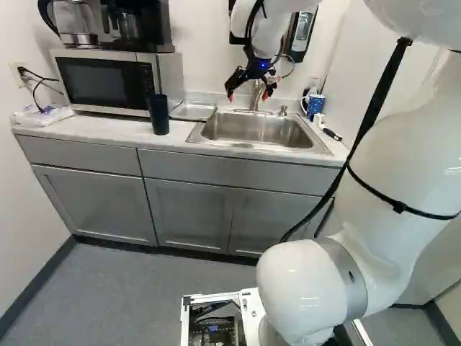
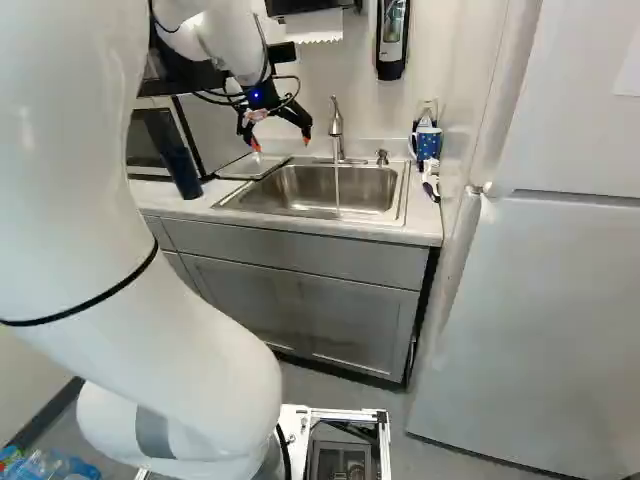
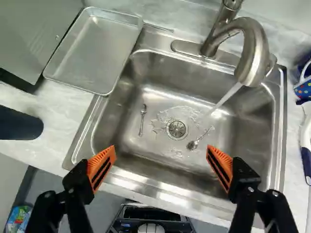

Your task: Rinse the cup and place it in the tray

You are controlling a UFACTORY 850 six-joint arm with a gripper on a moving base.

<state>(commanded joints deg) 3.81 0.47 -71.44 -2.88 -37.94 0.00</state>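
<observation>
Wide open and empty, my gripper hangs above the sink's left part; in the wrist view the gripper has orange pads far apart over the sink's front edge. A tall dark cup stands on the counter near the microwave; in the wrist view this dark cup is partly cut off, beyond the left finger. The shallow metal tray lies empty between microwave and sink, touching the sink's rim. A blue patterned mug is at the sink's far right side. Water runs from the faucet.
Two spoons, one a small spoon and one a wet spoon, lie in the sink beside the drain. The microwave carries coffee gear. A soap dispenser hangs on the wall; a fridge stands at the right.
</observation>
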